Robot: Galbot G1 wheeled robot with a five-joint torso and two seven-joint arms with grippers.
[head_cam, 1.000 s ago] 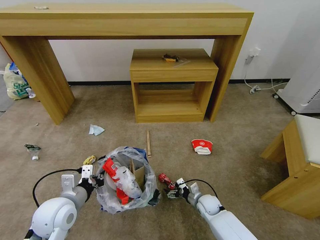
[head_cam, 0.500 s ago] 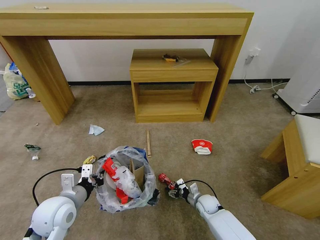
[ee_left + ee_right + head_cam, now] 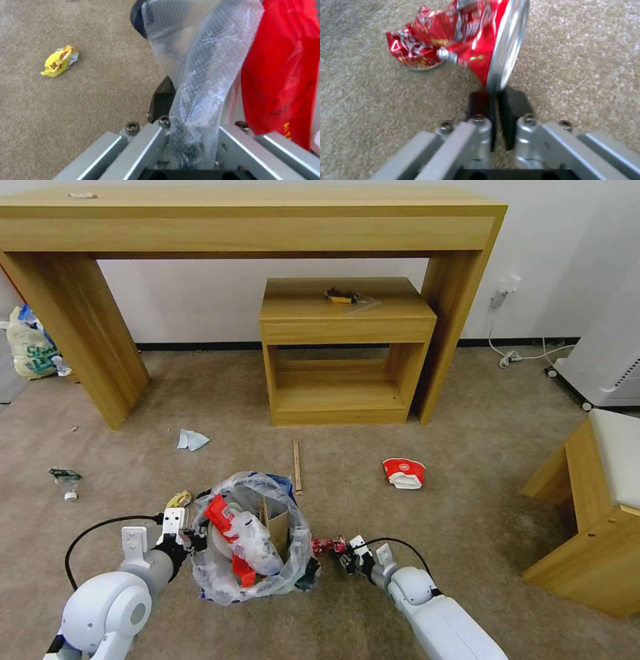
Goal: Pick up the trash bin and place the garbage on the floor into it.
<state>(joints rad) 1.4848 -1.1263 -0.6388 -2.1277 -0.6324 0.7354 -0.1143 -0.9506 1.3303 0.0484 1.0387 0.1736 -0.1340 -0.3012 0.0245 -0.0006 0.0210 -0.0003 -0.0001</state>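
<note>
Since a second ago the right pincer point(image 3: 345, 552), closing on a crinkled red can point(image 3: 324, 545), nears the trash bin point(image 3: 250, 540); left pincer point(image 3: 189, 541) grips its filmy liner above beige short-pile carpet point(image 3: 480, 500).

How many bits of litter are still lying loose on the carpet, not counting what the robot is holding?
5: a tissue, a crumpled bottle far left, a yellow wrapper by the bin, a wooden stick, a red-and-white cup. The bin may hide more.

White wall point(image 3: 200, 300), long wooden console table point(image 3: 247, 227) over a small wooden stand point(image 3: 347, 313)
</note>
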